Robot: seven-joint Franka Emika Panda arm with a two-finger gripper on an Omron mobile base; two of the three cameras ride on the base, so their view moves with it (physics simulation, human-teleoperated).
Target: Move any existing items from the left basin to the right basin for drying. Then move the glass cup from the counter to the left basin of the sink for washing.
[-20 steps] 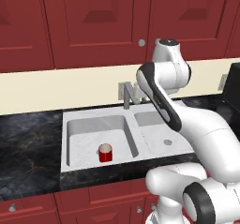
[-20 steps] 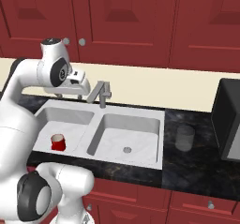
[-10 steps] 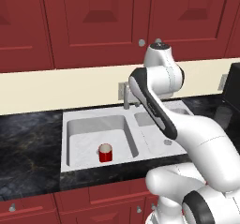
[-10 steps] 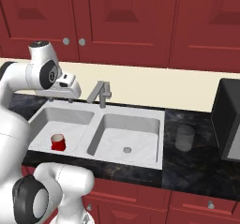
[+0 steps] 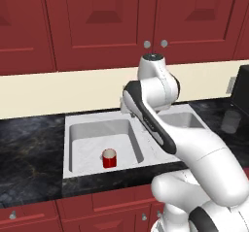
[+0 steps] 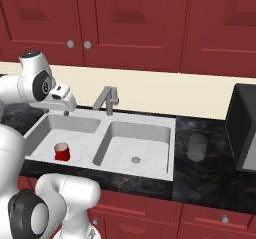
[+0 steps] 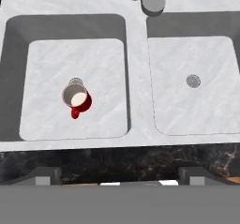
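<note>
Red cup [image 7: 78, 99] stands upright in the left basin [image 7: 47, 63] of the white sink [image 6: 75, 117], beside the small round drain and near the basin's front wall. The right basin [image 7: 206, 110] holds nothing but its own drain. The glass cup [image 6: 197, 147] rests on the black counter [image 6: 210, 175], close beside the sink on its right, between it and a dark appliance [image 6: 245, 128]. The gripper [image 6: 62, 102] hangs high above the left basin, looking straight down, its jaws spread wide and holding nothing. By this layout the first step is in hand: the red cup is not yet grasped. The next move appears to call for a descent over the cup, with the fingers straddling its rim, before closing and carrying it past the grey faucet [image 6: 106, 100] to the right basin.
</note>
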